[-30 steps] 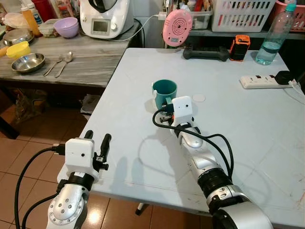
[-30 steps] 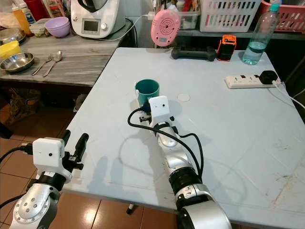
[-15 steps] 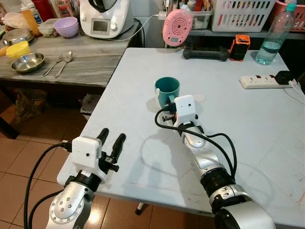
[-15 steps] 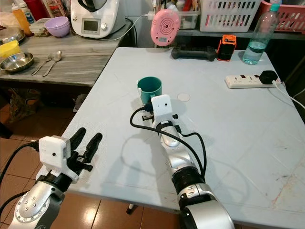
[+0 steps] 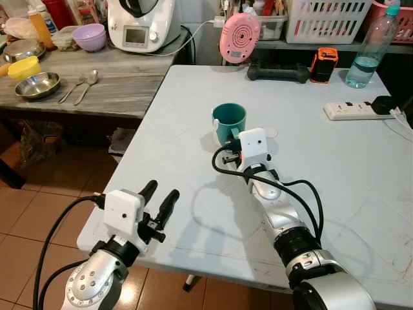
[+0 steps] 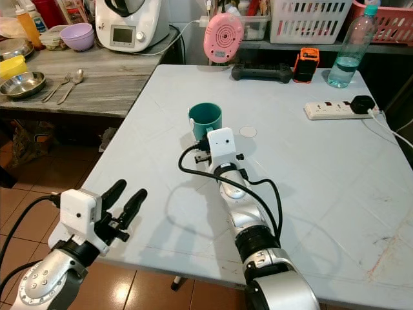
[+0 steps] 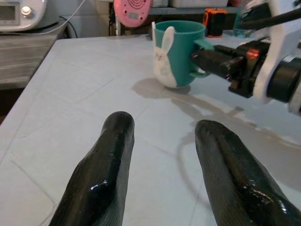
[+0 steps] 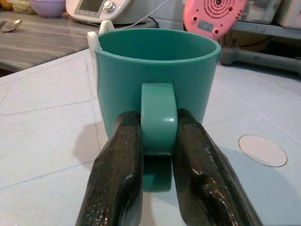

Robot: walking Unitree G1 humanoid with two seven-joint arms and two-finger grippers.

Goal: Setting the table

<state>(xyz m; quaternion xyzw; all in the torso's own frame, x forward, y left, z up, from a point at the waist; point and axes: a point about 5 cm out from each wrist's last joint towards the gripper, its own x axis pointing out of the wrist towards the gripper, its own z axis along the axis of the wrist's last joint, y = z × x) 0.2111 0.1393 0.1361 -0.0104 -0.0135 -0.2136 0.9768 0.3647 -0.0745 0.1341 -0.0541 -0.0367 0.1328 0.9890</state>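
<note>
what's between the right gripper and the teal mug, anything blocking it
Nothing visible. The right gripper is already shut on the handle of the teal mug, one finger on each side, and the mug is held upright just above the white table. The left gripper hovers open near the table's near edge, apart from the mug.

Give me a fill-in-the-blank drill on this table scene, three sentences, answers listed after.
1. The right pincer grips the teal mug by its ____.
2. The white figure on the mug's side, seen in the left wrist view, is a ____.
3. The left pincer hovers at the table edge with its fingers ____.

Missing words: handle; rabbit; open
</note>
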